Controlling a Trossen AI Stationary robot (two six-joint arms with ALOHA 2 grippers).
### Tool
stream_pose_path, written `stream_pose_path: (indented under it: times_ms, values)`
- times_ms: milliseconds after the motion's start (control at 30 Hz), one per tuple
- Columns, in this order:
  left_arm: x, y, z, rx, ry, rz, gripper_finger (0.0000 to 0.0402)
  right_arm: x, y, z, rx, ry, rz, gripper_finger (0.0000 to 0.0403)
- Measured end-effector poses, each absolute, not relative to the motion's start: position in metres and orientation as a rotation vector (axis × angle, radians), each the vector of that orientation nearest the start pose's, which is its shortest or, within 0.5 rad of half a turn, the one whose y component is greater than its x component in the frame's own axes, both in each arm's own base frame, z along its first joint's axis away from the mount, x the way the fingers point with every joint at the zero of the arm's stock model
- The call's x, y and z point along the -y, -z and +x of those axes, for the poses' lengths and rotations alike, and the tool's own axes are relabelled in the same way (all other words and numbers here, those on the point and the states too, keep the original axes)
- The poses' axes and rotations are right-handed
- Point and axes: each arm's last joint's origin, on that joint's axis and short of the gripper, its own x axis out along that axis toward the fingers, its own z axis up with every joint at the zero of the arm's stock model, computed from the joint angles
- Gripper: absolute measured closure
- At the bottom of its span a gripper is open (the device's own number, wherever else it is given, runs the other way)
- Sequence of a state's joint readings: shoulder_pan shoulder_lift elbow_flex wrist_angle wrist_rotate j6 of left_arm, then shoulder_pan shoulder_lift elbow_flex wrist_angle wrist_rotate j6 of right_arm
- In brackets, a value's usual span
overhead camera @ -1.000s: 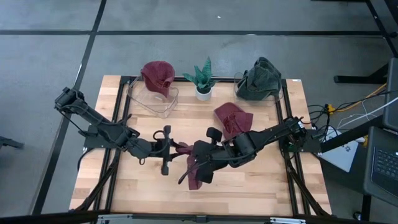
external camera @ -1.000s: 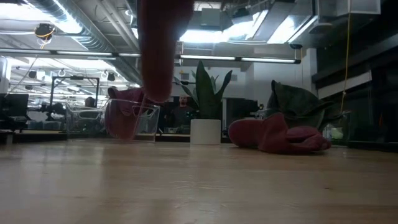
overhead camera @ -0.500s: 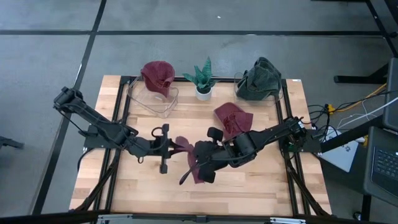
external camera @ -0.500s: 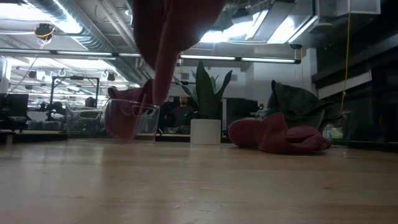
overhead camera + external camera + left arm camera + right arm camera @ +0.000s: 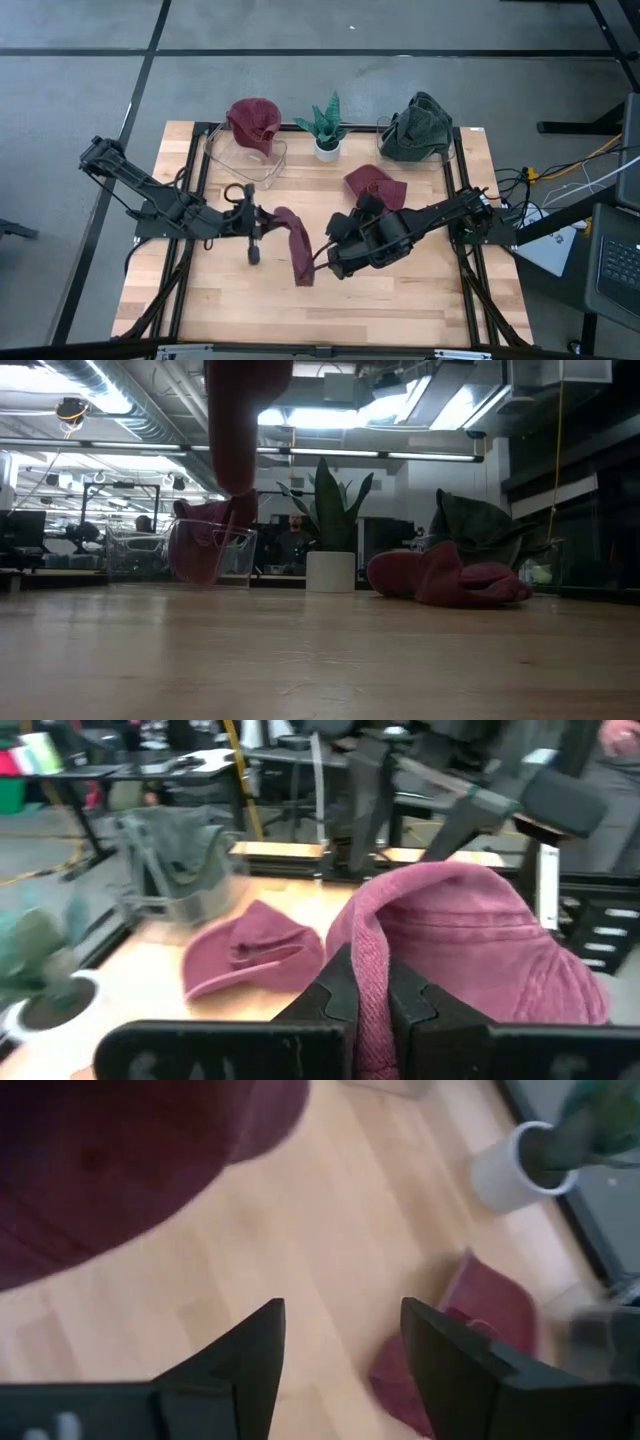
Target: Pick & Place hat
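A maroon hat point(image 5: 297, 248) hangs over the middle of the table, and my left gripper point(image 5: 268, 218) is shut on its left end. In the low view this hat point(image 5: 240, 440) hangs well above the wood. My right gripper point(image 5: 333, 246) stands open just right of it, with nothing between its fingers point(image 5: 250, 1355). A second maroon hat point(image 5: 374, 188) lies flat on the table behind the right gripper. A third maroon hat point(image 5: 254, 124) sits in a clear bin point(image 5: 262, 168) at the far left. My left gripper pinches a thick stitched edge of the hat point(image 5: 370, 970) between its two fingers point(image 5: 335, 995). The fingers come about level from the table's left. The rest of the hat point(image 5: 480, 945) bulges beyond them and hangs down, lifted clear of the table.
A potted plant point(image 5: 327, 128) stands at the far middle. A dark green hat point(image 5: 418, 128) sits in a clear bin at the far right. The near half of the wooden table point(image 5: 400, 300) is bare wood.
My right gripper has opened, let go of the maroon hat and drawn back toward the table's right edge. My left gripper has taken hold of the hat and carried it a little toward the left and far edges. The hat now hangs from the left gripper alone.
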State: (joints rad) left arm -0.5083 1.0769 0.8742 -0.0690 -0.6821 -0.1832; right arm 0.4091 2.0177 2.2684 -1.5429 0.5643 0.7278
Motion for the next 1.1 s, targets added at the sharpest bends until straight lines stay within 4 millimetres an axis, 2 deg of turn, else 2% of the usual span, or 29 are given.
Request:
stream_pose_path:
  times_ms: [133,333,600,800,1100]
  values:
    - [0.09,-0.324,0.204,-0.207,-0.284,-0.059,0.0398,-0.135,-0.375,0.354,-0.965,0.573,0.036,0.0213]
    - [0.084,-0.328,0.195,-0.182,-0.39,-0.103,0.0398,-0.133,-0.387,0.358,-0.876,0.559,0.1,0.0227]
    - [0.083,-0.328,0.195,-0.177,-0.413,-0.112,0.0398,-0.129,-0.413,0.378,-0.679,0.416,0.187,0.0231]
    - [0.08,-0.331,0.192,-0.159,-0.444,-0.109,0.0398,-0.123,-0.408,0.385,-0.736,0.333,0.222,0.0231]
    - [0.073,-0.34,0.182,-0.114,-0.49,-0.118,0.0398,-0.126,-0.407,0.389,-0.731,0.271,0.204,0.0231]
